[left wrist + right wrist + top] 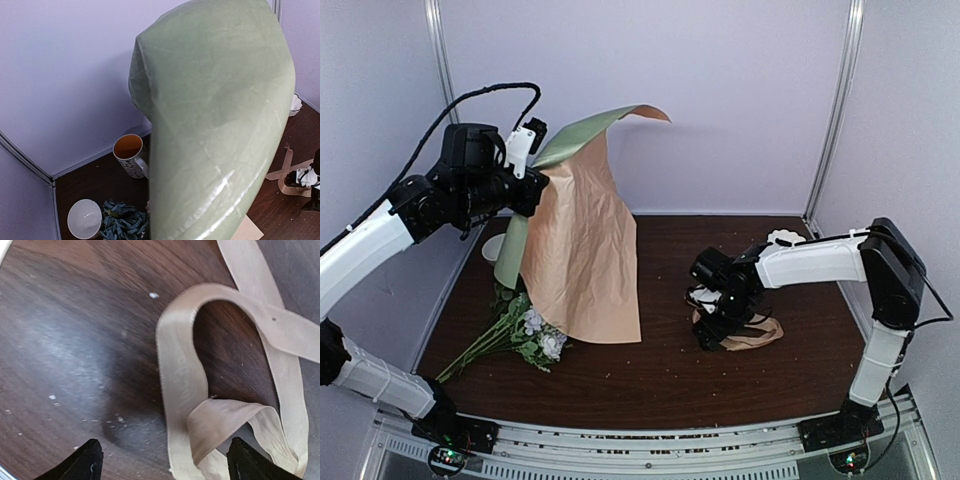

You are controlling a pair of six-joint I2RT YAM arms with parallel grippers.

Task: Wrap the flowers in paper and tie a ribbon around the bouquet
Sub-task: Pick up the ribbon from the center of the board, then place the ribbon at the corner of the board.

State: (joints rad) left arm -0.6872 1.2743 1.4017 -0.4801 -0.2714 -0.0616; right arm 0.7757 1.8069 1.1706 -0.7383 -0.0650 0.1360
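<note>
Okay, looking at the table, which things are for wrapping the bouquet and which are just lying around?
For the job:
- paper
- flowers
- ribbon

Just lying about:
- mug
- white bowl
- scalloped white dish

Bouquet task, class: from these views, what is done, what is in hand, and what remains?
Done: nothing finished; the flowers lie unwrapped on the table. In hand: the left gripper, shut on the paper, holds it up high; the right gripper hangs open over the loose ribbon. Left: wrapping the flowers and tying the ribbon.
</note>
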